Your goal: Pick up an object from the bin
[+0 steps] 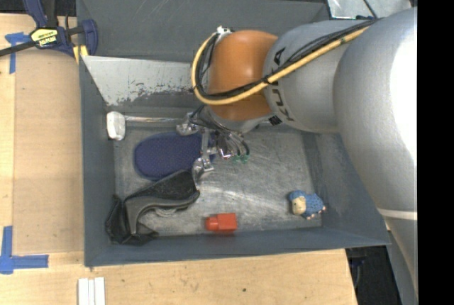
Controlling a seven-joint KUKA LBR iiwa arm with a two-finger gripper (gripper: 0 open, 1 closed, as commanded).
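Grey metal walls of the bin (99, 176) slope down to a scuffed, pale-streaked floor (266, 179). The back wall is scuffed dark along its lower edge. Outside the bin, light wooden board (42, 154) lies on the view's left and dark matting along the top.

The gripper (206, 158) hangs low over the middle of the floor, under the arm's orange cover (237, 73). Its tip is at the spot where the right end of a dark blue oval pad (159, 154) meets the upper edge of a crumpled black cloth (159, 201). The pad stretches away to the gripper's left, and the cloth trails down and left from it into the near left corner. Whether the gripper is open or shut cannot be told from this angle, nor whether it has hold of anything; nothing is seen lifted.

Just right of the gripper sits a small green bit (242, 154), too small to identify. Below the gripper, near the front wall, lies a red block (222, 223). Well to its right, a small blue and yellow toy (305, 204) rests close to the right wall. Up and left of the gripper, a clear tube with a white cap (115, 125) lies along the foot of the back wall.

Bare floor opens to the right of the gripper and below it, between the block and the toy. The left side is crowded by the pad and cloth.
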